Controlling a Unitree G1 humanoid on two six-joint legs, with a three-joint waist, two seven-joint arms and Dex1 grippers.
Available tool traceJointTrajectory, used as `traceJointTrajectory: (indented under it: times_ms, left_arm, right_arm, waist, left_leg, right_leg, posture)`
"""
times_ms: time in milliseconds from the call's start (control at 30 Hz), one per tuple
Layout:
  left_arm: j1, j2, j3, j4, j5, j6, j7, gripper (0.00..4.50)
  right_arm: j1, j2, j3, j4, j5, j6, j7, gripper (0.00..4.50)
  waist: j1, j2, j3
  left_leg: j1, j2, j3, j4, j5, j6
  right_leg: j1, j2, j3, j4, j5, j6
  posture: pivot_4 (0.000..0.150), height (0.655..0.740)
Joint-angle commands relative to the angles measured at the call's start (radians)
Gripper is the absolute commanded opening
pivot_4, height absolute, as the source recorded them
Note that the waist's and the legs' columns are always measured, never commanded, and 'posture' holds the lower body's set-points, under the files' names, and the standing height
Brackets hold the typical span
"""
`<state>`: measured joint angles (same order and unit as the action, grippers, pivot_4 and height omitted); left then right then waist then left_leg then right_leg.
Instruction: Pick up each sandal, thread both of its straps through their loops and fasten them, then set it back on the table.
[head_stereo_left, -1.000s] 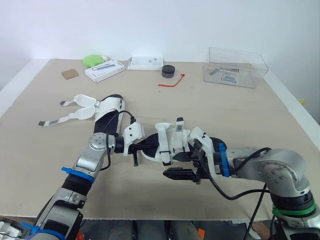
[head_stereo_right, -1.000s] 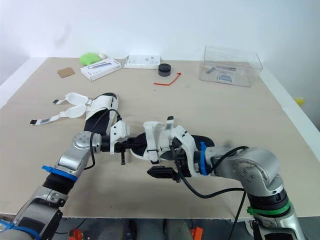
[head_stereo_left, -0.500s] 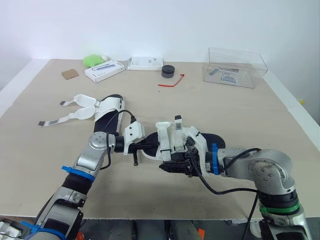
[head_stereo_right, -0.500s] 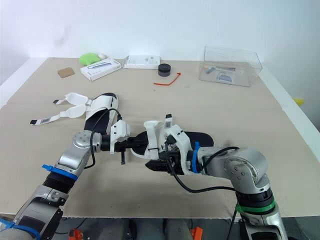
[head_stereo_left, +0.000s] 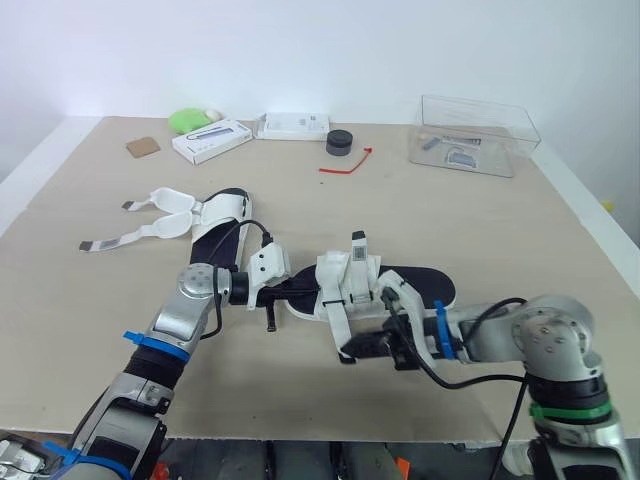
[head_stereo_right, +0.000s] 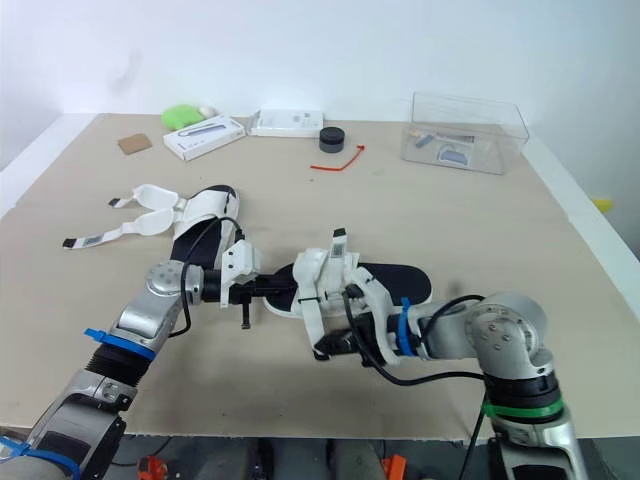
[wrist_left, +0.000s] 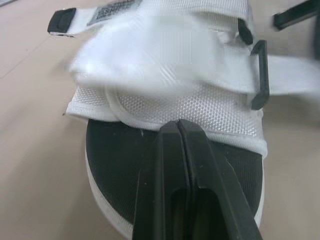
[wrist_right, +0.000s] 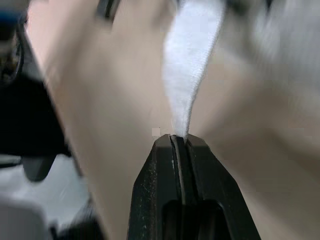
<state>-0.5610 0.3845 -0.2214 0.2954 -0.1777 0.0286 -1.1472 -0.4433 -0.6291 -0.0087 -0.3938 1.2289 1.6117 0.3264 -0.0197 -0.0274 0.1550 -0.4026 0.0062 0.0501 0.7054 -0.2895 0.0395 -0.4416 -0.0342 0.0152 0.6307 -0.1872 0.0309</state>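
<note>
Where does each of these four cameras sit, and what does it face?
Left eye: on the head, looking down at the table; both arms show.
Right eye: beside it, same scene, both arms.
Left wrist: along shut left jaws onto the near sandal.
Right wrist: along right jaws pinching its white strap.
Shared: that sandal.

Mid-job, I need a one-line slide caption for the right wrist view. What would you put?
Close-up: right end effector shut on the end of the sandal's white strap.
</note>
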Motion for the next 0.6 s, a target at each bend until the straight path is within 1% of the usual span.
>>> traceJointTrajectory:
  times_ms: [33,100,267,367,433,467,500,533,600]
  left_arm:
    - [0.001,0.007,0.0,-0.013,0.002,0.001,-0.002,0.0]
    - [0.001,0.007,-0.001,-0.013,0.002,0.0,-0.002,0.0]
    - [0.003,0.006,-0.002,-0.015,0.003,-0.003,0.001,0.0]
    - [0.007,0.006,-0.003,-0.018,0.004,-0.004,0.003,0.0]
    - [0.008,0.006,-0.003,-0.02,0.004,-0.004,0.003,0.0]
    - [0.008,0.007,-0.003,-0.02,0.004,-0.004,0.003,0.0]
    - [0.008,0.007,-0.003,-0.019,0.004,-0.004,0.002,0.0]
    - [0.008,0.007,-0.004,-0.019,0.004,-0.004,0.002,0.0]
    - [0.006,0.007,-0.004,-0.015,0.004,-0.007,0.0,0.0]
  right_arm:
    - [-0.013,-0.053,0.013,-0.043,0.099,0.003,0.038,0.04]
    - [-0.017,-0.072,0.021,-0.048,0.121,0.003,0.045,0.04]
    - [-0.03,-0.067,0.005,-0.055,0.121,-0.007,0.052,0.04]
    - [-0.046,-0.097,0.001,-0.079,0.131,-0.016,0.099,1.01]
    - [-0.053,-0.125,-0.003,-0.102,0.116,-0.037,0.131,1.97]
    - [-0.059,-0.175,0.015,-0.14,0.067,-0.074,0.175,2.53]
    - [-0.062,-0.229,0.036,-0.177,0.015,-0.115,0.224,2.94]
    - [-0.063,-0.269,0.053,-0.202,-0.022,-0.147,0.262,3.24]
    - [-0.057,-0.376,0.12,-0.268,-0.216,-0.357,0.38,4.06]
  waist:
    - [0.0,0.0,0.0]
    - [0.0,0.0,0.0]
    - [0.0,0.0,0.0]
    - [0.0,0.0,0.0]
    - [0.0,0.0,0.0]
    - [0.0,0.0,0.0]
    - [0.001,0.0,0.0]
    - [0.001,0.0,0.0]
    - [0.001,0.0,0.0]
  left_leg:
    - [0.0,0.0,0.0,0.0,0.0,0.0]
    - [0.0,0.0,-0.001,0.0,0.0,0.0]
    - [0.0,0.0,-0.001,0.0,0.0,0.0]
    - [-0.001,0.0,-0.001,0.0,0.0,0.0]
    - [-0.001,0.0,-0.001,0.0,0.0,0.0]
    - [-0.001,0.0,-0.001,0.0,0.0,0.0]
    - [-0.001,0.0,-0.001,0.0,0.0,0.0]
    - [-0.001,0.0,-0.001,0.0,0.0,0.0]
    - [-0.001,0.0,-0.001,0.0,0.0,0.0]
  right_leg:
    - [0.0,0.0,0.0,0.0,0.0,0.0]
    - [0.0,0.001,0.0,0.0,0.0,0.0]
    - [0.0,0.001,0.001,0.0,-0.001,0.001]
    - [0.0,0.001,0.001,0.0,-0.001,0.001]
    - [0.0,0.001,0.001,0.0,-0.001,0.001]
    - [0.0,0.001,0.001,0.0,-0.001,0.001]
    - [0.0,0.001,0.0,0.0,-0.001,0.001]
    - [0.0,0.0,0.001,0.0,-0.001,0.001]
    - [0.0,0.0,0.0,0.0,-0.001,0.002]
  posture:
    - [0.15,0.74]
    - [0.15,0.74]
    - [0.15,0.74]
    - [0.15,0.74]
    - [0.15,0.74]
    - [0.15,0.74]
    - [0.15,0.74]
    - [0.15,0.74]
    - [0.15,0.74]
